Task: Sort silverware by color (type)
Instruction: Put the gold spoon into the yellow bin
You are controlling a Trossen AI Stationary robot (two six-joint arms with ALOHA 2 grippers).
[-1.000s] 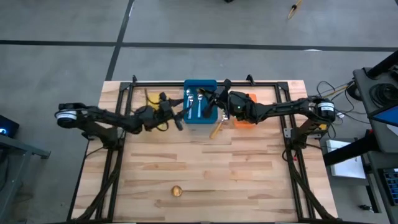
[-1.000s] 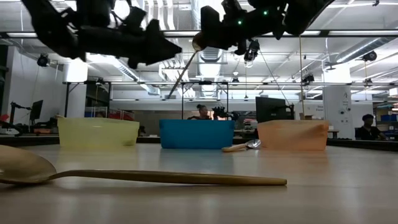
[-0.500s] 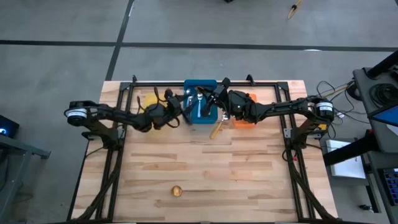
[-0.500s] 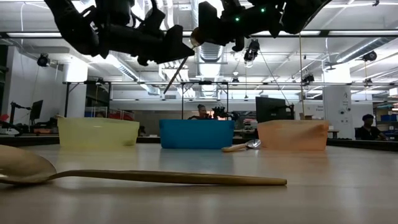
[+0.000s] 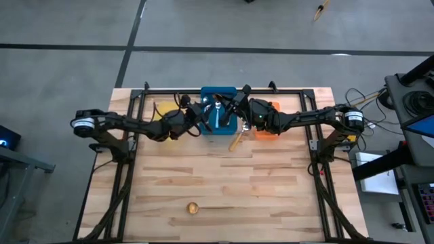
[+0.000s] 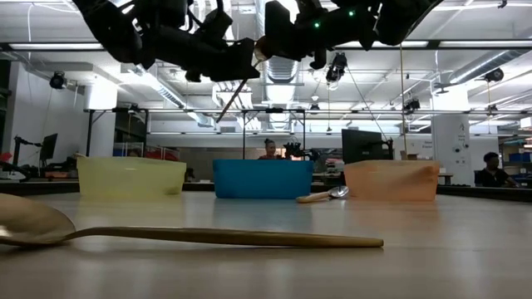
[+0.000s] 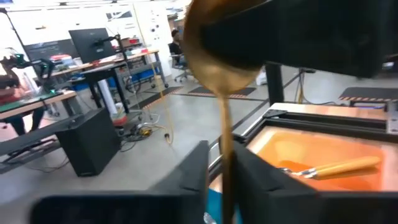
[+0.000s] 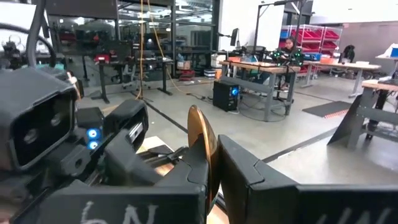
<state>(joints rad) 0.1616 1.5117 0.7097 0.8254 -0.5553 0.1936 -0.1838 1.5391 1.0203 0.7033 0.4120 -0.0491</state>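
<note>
We see a gold spoon (image 8: 202,149) held in the air above the blue bin (image 5: 218,119), between the two arms; the right gripper (image 8: 211,180) has its fingers pressed on the bowl end, and the thin handle (image 6: 231,100) slants down from there toward the left gripper (image 5: 193,116), which sits just beside it; whether the left fingers are spread or pinching the handle we cannot tell; in the left wrist view the gold bowl (image 7: 214,50) hangs close ahead with the handle running straight down; silver spoons (image 5: 215,112) lie inside the blue bin; an orange-handled spoon (image 7: 329,167) lies in the orange bin (image 7: 292,146); another orange-handled spoon (image 5: 235,141) rests on the table (image 5: 271,196) just in front of the blue and orange bins; a second gold spoon (image 6: 166,234) lies alone near the table's front edge, well apart from the bins; the yellow bin (image 6: 130,176) stands left of the blue one.
</note>
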